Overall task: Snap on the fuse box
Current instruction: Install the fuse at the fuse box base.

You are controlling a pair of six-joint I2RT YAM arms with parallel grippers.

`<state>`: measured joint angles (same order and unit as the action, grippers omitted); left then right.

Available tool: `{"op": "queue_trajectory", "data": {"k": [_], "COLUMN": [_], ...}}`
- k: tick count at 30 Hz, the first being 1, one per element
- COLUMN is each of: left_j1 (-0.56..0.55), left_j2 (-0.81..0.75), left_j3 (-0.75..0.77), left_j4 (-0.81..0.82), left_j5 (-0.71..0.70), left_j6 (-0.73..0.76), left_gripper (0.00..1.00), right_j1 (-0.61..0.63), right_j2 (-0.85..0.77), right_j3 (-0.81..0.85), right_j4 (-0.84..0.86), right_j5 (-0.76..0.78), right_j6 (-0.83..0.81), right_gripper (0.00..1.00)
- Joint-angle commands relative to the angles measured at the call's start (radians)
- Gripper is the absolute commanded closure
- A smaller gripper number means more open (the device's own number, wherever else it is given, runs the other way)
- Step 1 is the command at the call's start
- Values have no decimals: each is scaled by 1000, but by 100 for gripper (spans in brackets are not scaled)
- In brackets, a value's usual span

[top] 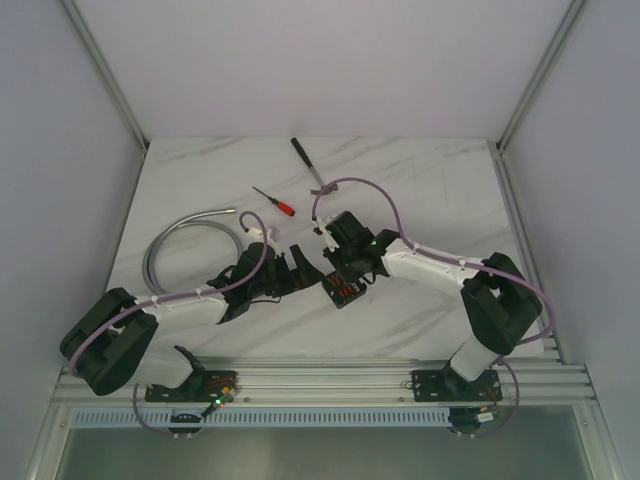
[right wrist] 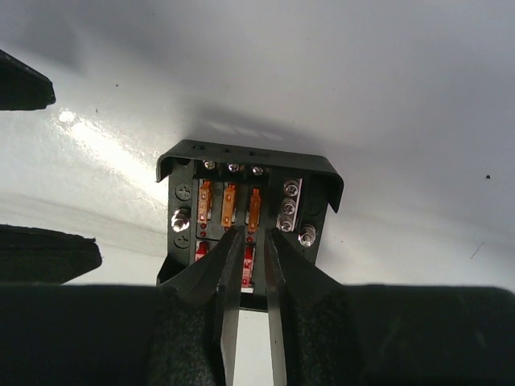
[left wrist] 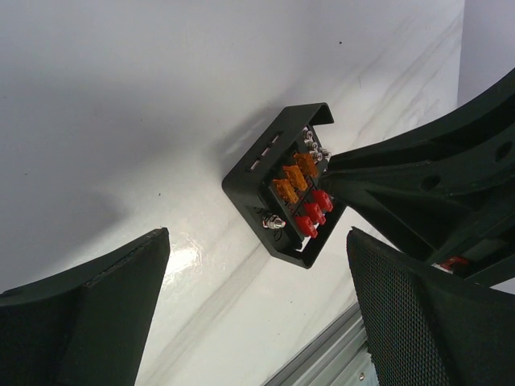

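The fuse box (top: pixel 343 291) is a small black square box lying face up on the white marble table, with orange and red fuses in rows. It also shows in the left wrist view (left wrist: pixel 282 201) and the right wrist view (right wrist: pixel 241 157). My right gripper (top: pixel 342 276) hovers right over its face; in the right wrist view the right gripper (right wrist: pixel 253 235) has its jaws nearly together with a narrow slit, tips over a red fuse, nothing clamped. My left gripper (top: pixel 296 270) is wide open and empty just left of the box; in the left wrist view the left gripper (left wrist: pixel 257 241) has the box beyond its fingertips.
A red-handled screwdriver (top: pixel 275 200) and a black-handled tool (top: pixel 307 160) lie at the back of the table. A grey hose (top: pixel 185 232) curves at the left. An aluminium rail (top: pixel 320 380) runs along the near edge. Walls stand on both sides.
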<state>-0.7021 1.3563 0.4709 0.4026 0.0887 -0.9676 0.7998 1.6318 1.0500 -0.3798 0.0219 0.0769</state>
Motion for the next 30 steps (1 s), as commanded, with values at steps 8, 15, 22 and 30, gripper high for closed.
{"op": "queue_trajectory", "data": {"k": [8, 15, 22, 30], "left_j1": [1, 1, 1, 2], "left_j2": [-4, 1, 12, 14], "left_j3": [-12, -10, -6, -6], "left_j4": [2, 3, 7, 7], "left_j5": [3, 5, 8, 6], "left_j6": [9, 9, 10, 10], "left_gripper": [0, 0, 0, 0], "right_j1": [-5, -7, -7, -1], "right_j2": [46, 81, 129, 214], "right_j3": [62, 69, 79, 98], "right_j4": [-18, -43, -97, -130], "right_j5": [-27, -33, -34, -50], "right_j6": [-25, -21, -36, -48], "right_gripper": [82, 94, 100, 100]}}
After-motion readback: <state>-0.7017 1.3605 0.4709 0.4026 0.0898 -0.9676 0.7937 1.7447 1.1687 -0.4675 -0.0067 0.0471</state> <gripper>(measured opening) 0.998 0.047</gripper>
